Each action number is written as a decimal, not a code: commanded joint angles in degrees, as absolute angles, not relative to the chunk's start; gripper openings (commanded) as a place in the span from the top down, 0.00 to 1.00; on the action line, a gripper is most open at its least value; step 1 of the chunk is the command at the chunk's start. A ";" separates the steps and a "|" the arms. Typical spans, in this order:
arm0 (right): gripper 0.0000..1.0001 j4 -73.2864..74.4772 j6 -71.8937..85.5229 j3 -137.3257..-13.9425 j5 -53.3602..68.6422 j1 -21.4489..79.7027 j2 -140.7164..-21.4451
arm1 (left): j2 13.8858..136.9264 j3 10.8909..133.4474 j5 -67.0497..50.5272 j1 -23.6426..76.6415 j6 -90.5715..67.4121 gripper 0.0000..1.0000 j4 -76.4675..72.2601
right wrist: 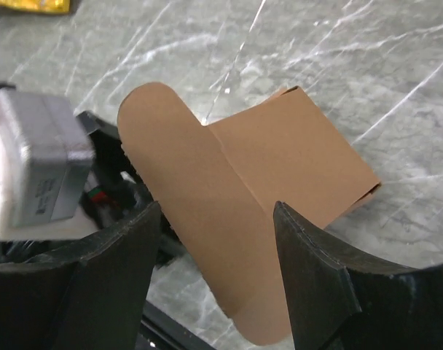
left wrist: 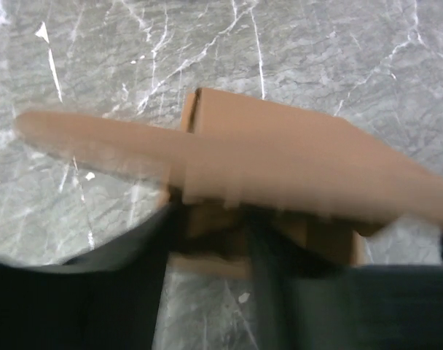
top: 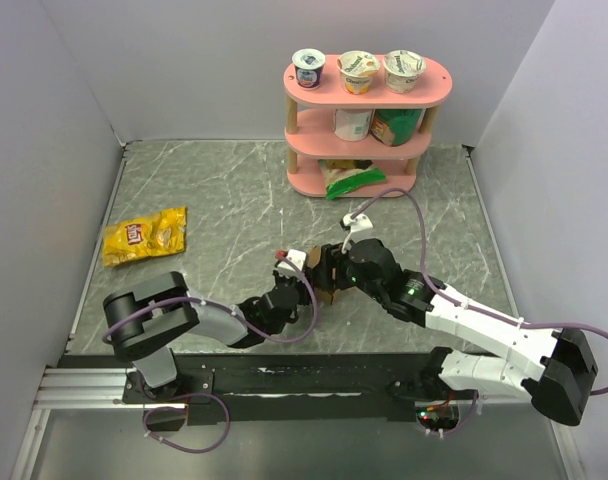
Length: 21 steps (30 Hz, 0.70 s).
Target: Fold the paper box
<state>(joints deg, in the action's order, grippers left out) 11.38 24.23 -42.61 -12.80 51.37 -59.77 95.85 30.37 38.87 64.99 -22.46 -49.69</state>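
The paper box [top: 324,290] is brown cardboard, partly folded, near the table's middle between both grippers. In the left wrist view the box [left wrist: 280,146] has a long rounded flap sticking out sideways over it. My left gripper [left wrist: 210,240] is part open at the box's near side; it also shows in the top view [top: 302,285]. In the right wrist view the box [right wrist: 294,160] lies on the table with the flap [right wrist: 200,219] raised toward the camera. My right gripper [right wrist: 216,211] is open, one finger on each side of that flap, not touching it; it also shows in the top view [top: 339,262].
A yellow snack bag [top: 144,237] lies at the left. A pink three-tier shelf [top: 367,120] with yogurt cups and a green bag [top: 352,178] stands at the back. White walls enclose the grey marble table [top: 224,200].
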 commanded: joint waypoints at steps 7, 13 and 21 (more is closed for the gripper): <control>0.30 8.00 25.05 -43.15 -16.87 51.06 -61.26 | 91.76 27.34 39.64 66.27 -21.18 0.02 -48.86; 0.30 6.59 24.52 -43.07 -16.44 50.80 -63.37 | 89.56 25.31 40.60 66.97 -21.00 0.04 -49.83; 0.40 6.15 23.12 -42.45 -16.08 50.10 -63.02 | 85.87 23.20 38.68 67.32 -19.86 0.04 -50.54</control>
